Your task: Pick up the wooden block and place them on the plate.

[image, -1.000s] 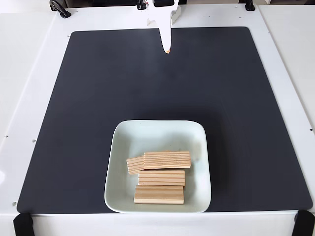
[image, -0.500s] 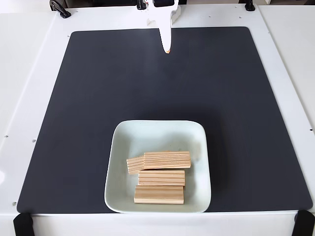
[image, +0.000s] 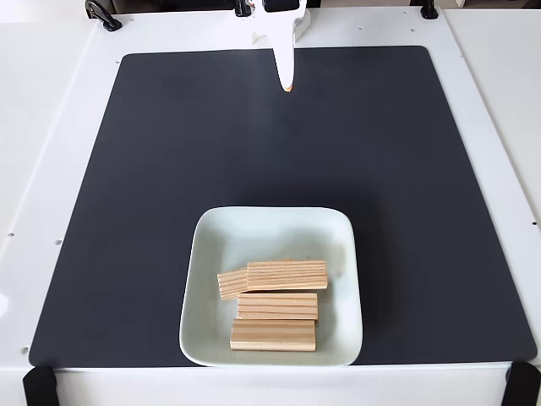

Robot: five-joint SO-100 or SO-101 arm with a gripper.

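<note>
On glossy square plate (image: 211, 245), striped blocks (image: 286, 274)

The gripper (image: 288, 85) is white plastic, tapering to a slim point with an orange-tinged tip, under a black top part.

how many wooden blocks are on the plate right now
4, all on the plate in the fixed view: one nearest the front rim, one just behind it, one behind that, and a fourth partly tucked under that one's left end.
</note>
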